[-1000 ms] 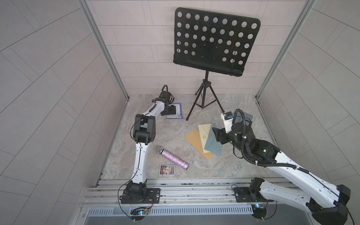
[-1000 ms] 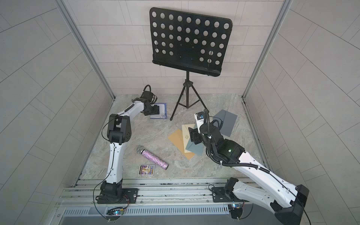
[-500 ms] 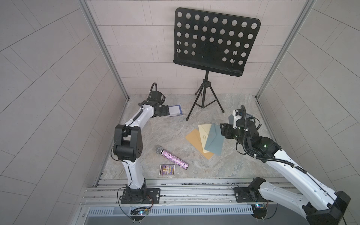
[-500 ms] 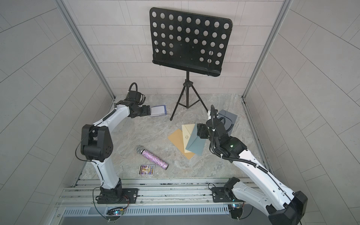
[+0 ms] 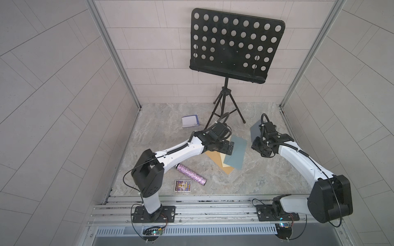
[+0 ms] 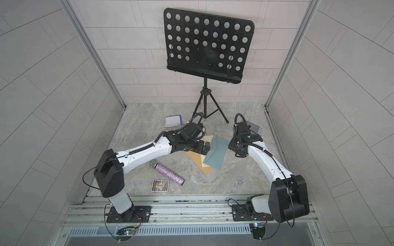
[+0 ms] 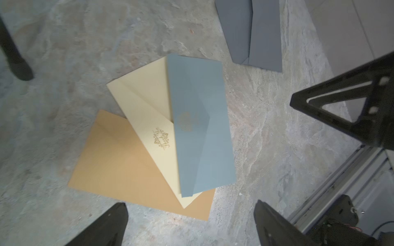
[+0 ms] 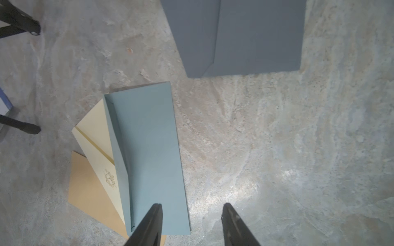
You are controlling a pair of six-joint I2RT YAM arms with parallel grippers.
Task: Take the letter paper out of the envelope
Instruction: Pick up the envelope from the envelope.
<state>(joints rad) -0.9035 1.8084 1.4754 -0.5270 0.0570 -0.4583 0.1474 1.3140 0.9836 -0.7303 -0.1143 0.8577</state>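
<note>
Envelopes, three of them, lie fanned flat on the marbled, stone-look table [image 5: 170, 132]. A matte blue-grey envelope [image 7: 200, 127] is on top, and its flap looks slightly lifted along one long side in the right wrist view. It rests on a smooth cream envelope [image 7: 145, 110] whose pointed flap carries gold ornamental script. The cream one rests in turn on a tan kraft envelope [image 7: 119, 153]. All three are long rectangles with crisp edges. A darker grey envelope [image 8: 245, 36] lies apart from them toward the right rear. In both top views the fan sits mid-table, between the two arms. The left gripper [image 7: 189, 205] hangs over the fan's left side, above the cream and tan paper. Its jaws are spread wide, with the tan envelope's corner between them in its wrist view, and they hold nothing. The right gripper [image 8: 191, 205] is just beside the blue-grey envelope's other long edge. Its jaws are partly spread and empty, one finger over the envelope's corner and the other over bare table. Whether either finger touches the paper cannot be told. Farther back stand a black perforated music stand [image 5: 234, 42] and, near its tripod, a white sheet [image 5: 189, 121] with a blue border. A purple glittery microphone [image 5: 190, 173] and a small printed card [image 5: 183, 185] lie nearer the front.
</note>
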